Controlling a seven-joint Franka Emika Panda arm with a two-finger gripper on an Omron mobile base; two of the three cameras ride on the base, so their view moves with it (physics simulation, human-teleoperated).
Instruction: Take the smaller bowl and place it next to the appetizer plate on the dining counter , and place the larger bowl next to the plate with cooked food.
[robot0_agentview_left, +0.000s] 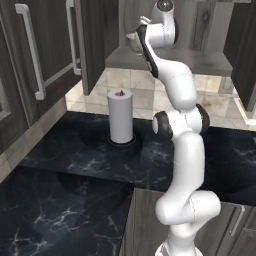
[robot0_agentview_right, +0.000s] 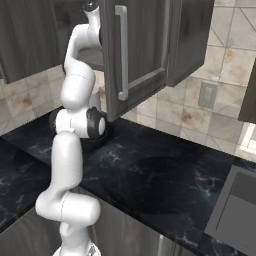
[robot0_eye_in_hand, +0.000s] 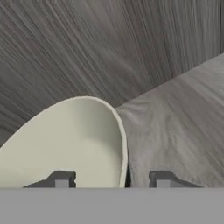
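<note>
Smaller bowl (robot0_eye_in_hand: 65, 144) on the grey wooden cabinet shelf (robot0_eye_in_hand: 183, 127), its rim wall standing between the parted fingers of the tool (robot0_eye_in_hand: 112, 179). One fingertip (robot0_eye_in_hand: 61, 178) sits inside the bowl; the other lies outside. They do not clamp the rim.

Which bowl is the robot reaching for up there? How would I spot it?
Look up inside the open grey wood cabinet above the black counter. On its shelf, right at the gripper, sits the smaller bowl: plain, pale cream inside, with one fingertip over its rim.
</note>
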